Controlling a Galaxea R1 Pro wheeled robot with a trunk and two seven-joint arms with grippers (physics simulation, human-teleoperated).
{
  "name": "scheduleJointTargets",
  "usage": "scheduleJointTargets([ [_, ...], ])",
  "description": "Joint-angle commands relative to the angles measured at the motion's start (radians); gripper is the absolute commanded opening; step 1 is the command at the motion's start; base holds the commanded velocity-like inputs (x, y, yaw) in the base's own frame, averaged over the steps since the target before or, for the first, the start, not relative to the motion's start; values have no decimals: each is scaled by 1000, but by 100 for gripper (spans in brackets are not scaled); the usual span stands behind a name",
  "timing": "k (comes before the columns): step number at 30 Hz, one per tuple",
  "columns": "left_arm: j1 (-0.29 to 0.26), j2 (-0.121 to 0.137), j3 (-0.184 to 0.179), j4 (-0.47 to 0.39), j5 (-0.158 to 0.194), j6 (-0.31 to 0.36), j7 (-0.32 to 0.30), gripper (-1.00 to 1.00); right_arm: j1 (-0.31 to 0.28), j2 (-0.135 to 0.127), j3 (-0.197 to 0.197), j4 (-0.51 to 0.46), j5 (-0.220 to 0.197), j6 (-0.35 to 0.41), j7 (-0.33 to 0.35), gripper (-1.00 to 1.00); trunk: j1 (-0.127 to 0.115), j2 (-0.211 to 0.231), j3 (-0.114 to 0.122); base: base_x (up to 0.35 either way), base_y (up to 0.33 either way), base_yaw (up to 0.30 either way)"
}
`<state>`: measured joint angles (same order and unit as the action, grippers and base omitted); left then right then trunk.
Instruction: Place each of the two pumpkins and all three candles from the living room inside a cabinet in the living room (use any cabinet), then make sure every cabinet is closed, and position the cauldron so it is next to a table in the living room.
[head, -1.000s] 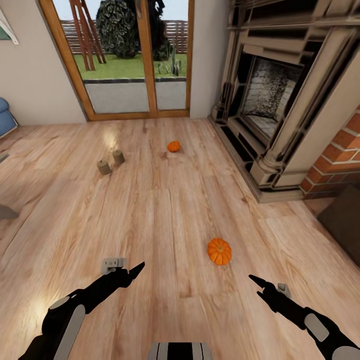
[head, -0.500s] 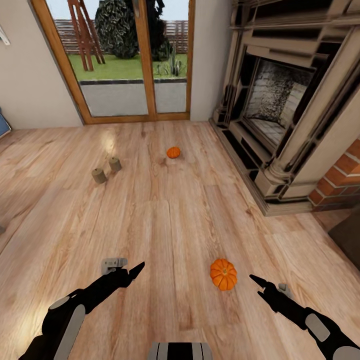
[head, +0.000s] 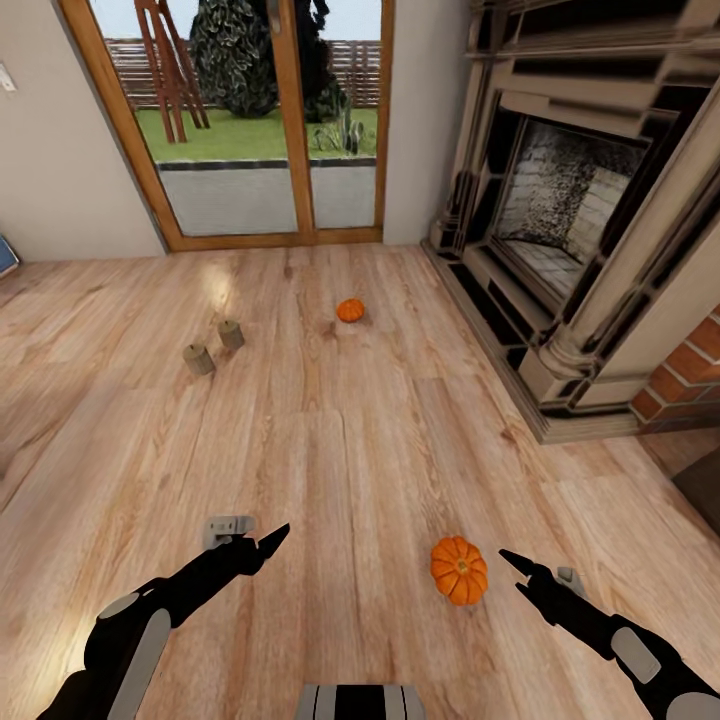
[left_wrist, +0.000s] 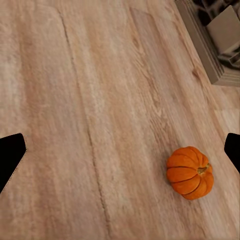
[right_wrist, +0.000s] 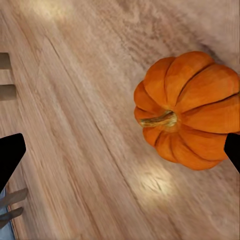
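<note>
near pumpkin (head: 459, 570): lies on floor (head: 330, 450), lower right of frame, just beside right end effector (head: 522, 566), released and empty. left end effector (head: 270, 542): released, empty. far pumpkin (head: 350, 310) and two candles (head: 215, 346): upper centre-left. advice: right end effector is best lowered squarely over the ribs before closing.

The light wood plank floor (head: 330, 450) carries two pumpkins (head: 459, 570) (head: 350, 310) and two candles (head: 199, 359) (head: 231, 334).

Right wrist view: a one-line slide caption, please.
Ribbed orange pumpkin lying on the plank floor between the open jaws, untouched.
</note>
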<state>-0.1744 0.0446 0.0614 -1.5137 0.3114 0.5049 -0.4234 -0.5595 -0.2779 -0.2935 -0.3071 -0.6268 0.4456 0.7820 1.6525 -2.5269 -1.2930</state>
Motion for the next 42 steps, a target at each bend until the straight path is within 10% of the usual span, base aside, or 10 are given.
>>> scheduleJointTargets([
  [1,0,0,1,0,8,8,-2,100,0,0,-3,0,-5,8,1,100,0,0,-1,30,66,0],
  [22,0,0,0,0,8,-2,-2,100,0,-2,-3,-1,-5,8,1,100,6,-4,-55,3,7,0],
  [42,-4,11,0,7,8,10,-5,100,-7,-4,-2,-41,-29,2,42,100,6,-4,-55,0,0,0],
])
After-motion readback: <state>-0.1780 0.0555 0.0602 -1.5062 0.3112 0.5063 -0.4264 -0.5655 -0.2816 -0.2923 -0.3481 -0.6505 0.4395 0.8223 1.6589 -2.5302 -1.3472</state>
